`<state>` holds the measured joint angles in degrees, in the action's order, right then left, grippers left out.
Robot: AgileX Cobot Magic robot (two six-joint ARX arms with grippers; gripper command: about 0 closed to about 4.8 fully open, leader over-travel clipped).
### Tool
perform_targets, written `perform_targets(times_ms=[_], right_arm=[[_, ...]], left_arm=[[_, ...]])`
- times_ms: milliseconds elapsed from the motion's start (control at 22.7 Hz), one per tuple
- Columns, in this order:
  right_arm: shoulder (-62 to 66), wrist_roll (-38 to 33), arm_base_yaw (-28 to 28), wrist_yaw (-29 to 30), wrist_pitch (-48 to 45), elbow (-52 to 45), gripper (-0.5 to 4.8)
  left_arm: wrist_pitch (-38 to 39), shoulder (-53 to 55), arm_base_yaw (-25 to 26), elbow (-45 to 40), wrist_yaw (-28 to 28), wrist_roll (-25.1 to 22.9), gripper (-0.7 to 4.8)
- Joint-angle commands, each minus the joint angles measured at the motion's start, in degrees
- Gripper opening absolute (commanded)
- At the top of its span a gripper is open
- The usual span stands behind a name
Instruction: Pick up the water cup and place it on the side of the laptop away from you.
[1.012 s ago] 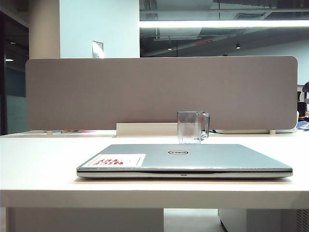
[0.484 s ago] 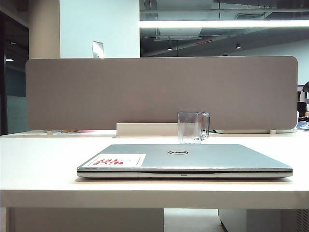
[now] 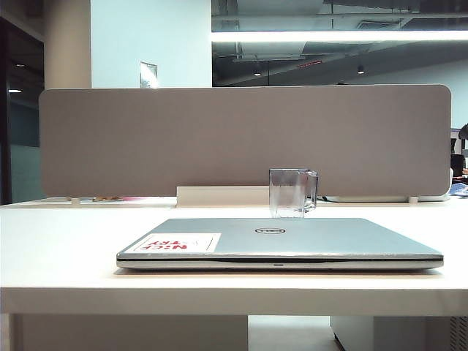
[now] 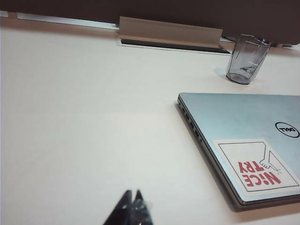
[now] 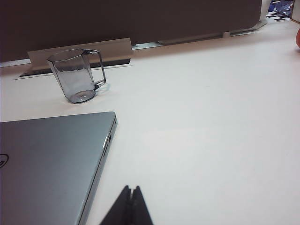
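Now: clear grey faceted water cup upright behind closed silver laptop; left gripper, right gripper closed, empty.

Clear grey-tinted water cup stands upright on the table just behind the closed silver Dell laptop, handle pointing right

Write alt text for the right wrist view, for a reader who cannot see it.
A clear grey water cup stands upright on a white table, just beyond the far corner of a closed silver laptop, apart from it, handle turned away from the laptop. The right hand, shut and empty, hangs over the bare table beside the laptop's edge; a dark partition closes the back.
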<state>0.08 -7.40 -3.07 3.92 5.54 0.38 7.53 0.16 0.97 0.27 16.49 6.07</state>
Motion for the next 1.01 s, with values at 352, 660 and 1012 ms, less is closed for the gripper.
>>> perform_targets(times_ms=[352,660,1012], right_arm=[[0.0,0.3,0.1,0.2,4.5,-0.3,-0.08],[-0.1,0.3,0.1,0.1,4.5,-0.3,-0.08],[-0.1,0.3,0.1,0.1,4.5,-0.3,-0.08]], left_arm=[[-0.3,0.1,-0.1,0.2,0.2,0.0,-0.05],[-0.3,0.1,-0.1,0.2,0.2,0.0,-0.05],[-1.0,0.1,0.3,0.2,-4.1,-3.2,-0.05]])
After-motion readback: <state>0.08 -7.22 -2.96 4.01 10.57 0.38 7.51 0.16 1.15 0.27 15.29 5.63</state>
